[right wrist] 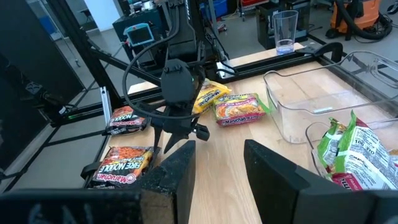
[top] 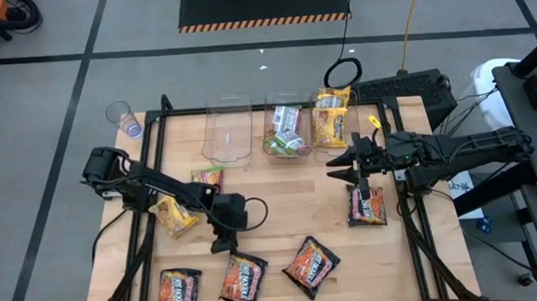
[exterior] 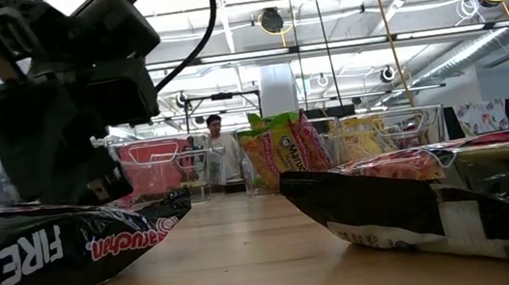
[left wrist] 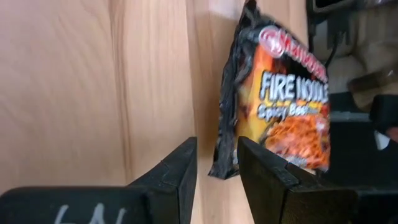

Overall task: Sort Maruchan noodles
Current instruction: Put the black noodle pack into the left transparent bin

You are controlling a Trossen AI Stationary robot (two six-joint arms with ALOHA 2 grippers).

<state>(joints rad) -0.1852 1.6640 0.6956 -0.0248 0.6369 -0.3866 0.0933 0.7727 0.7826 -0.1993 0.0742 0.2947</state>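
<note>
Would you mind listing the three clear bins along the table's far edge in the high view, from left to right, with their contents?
Empty bin → bin holding green-edged packets → bin holding yellow packets.

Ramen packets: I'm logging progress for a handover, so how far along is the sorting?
Partly done. The middle clear plastic bin holds green-edged packets and the right clear bin yellow-orange ones; the left clear bin is empty. In hand: nothing; the open left gripper hovers over a dark Fire Noodle packet; the open right gripper waits near the bins. Left: four dark packets, one yellow, one green-edged, all on the wooden table.
</note>
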